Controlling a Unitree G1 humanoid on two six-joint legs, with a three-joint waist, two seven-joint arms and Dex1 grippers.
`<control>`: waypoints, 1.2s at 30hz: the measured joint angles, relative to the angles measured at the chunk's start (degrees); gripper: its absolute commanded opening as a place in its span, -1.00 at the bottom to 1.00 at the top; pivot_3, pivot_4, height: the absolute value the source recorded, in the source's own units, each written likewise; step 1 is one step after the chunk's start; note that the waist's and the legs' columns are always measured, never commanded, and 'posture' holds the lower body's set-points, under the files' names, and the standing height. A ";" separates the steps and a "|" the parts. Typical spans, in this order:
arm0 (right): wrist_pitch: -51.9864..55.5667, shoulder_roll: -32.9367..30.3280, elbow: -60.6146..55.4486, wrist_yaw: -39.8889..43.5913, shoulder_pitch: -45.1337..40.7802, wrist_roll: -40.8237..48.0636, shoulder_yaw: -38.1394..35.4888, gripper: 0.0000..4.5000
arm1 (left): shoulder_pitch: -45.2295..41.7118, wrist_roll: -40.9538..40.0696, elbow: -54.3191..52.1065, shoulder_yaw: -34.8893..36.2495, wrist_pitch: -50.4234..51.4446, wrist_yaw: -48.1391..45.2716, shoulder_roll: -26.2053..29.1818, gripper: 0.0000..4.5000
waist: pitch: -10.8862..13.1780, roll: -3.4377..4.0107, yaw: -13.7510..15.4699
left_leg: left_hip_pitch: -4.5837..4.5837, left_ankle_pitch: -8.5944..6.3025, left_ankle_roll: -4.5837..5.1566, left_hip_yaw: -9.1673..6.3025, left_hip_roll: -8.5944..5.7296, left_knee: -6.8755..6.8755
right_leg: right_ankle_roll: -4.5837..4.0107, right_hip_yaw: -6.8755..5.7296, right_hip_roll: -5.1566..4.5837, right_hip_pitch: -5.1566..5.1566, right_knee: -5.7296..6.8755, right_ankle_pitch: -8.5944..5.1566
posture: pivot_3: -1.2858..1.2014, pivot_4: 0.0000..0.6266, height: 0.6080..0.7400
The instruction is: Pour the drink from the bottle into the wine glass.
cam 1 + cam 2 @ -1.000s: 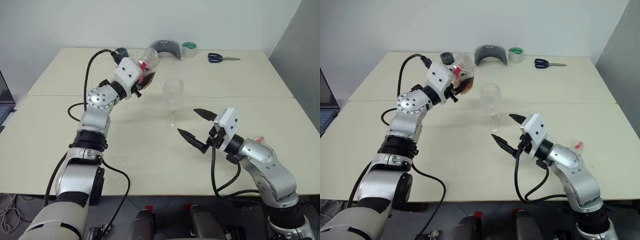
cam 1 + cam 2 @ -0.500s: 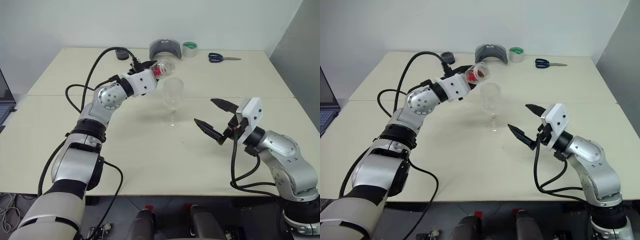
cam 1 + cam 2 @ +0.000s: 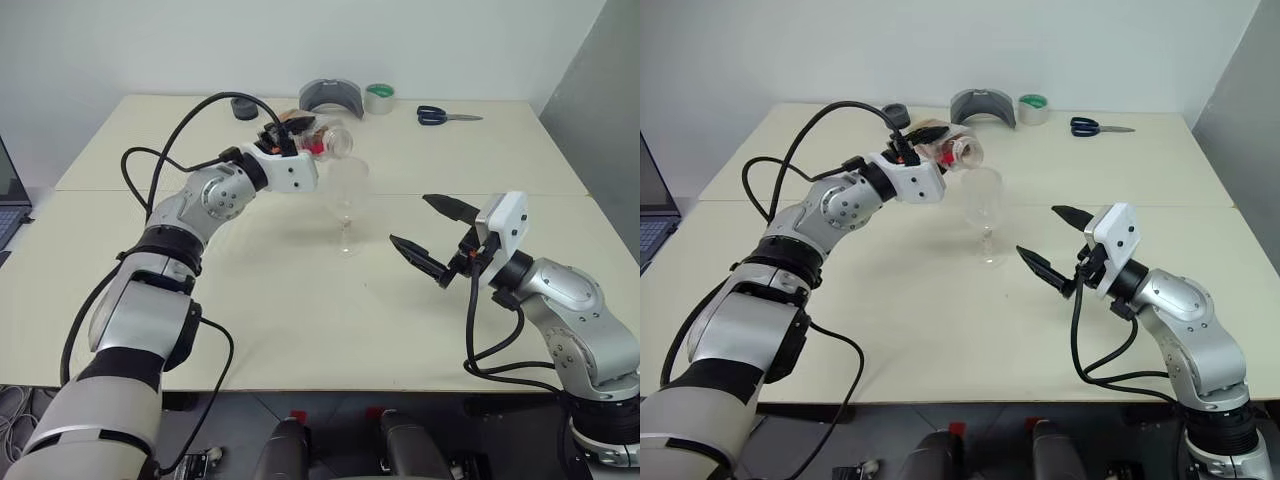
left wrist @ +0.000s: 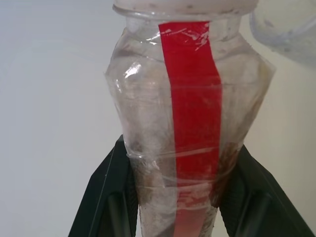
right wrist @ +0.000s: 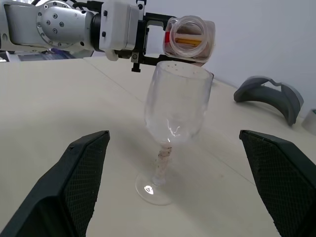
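Observation:
My left gripper (image 3: 303,137) is shut on the bottle (image 3: 327,141), a clear plastic one with a red label strip (image 4: 192,113). The bottle lies tipped on its side, its uncapped mouth (image 5: 190,30) just above the rim of the wine glass (image 3: 347,190). A little reddish-brown drink (image 4: 224,168) shows inside the bottle near the black fingers (image 4: 106,197). The glass stands upright in the middle of the table, and its bowl (image 5: 177,103) looks empty. To the right of the glass, my right gripper (image 3: 408,220) hovers open, pointing at it and holding nothing.
Along the table's far edge lie a grey curved holder (image 3: 330,97), a green tape roll (image 3: 378,97), blue-handled scissors (image 3: 445,116) and a small black round thing (image 3: 242,105). A laptop corner (image 3: 6,205) shows at the far left.
My left wrist has rolled, tipping the bottle from nearly upright onto its side with the mouth over the glass rim. My right gripper drew back rightward from the glass, then held still.

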 measured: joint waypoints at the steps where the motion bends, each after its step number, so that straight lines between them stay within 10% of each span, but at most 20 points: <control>1: 0.01 -0.01 0.00 -0.01 -0.04 0.00 0.03 1.00 | -0.30 0.43 0.01 -0.35 -0.03 0.67 0.17 -0.24 | 0.00 0.00 0.00 | 0.00 0.00 0.00 0.00 0.00 0.00 | 0.00 0.00 0.00 0.00 0.00 0.00 | 0.03 -0.52 1.00; 36: 2.71 0.04 -0.76 -0.01 -1.63 2.33 2.72 1.00 | -5.13 10.54 2.87 -7.03 -0.98 15.51 2.99 -0.24 | 0.00 0.00 0.02 | 0.00 0.00 -0.01 0.02 -0.01 0.01 | 0.00 0.00 -0.01 0.00 0.02 0.00 | 0.03 -0.52 1.00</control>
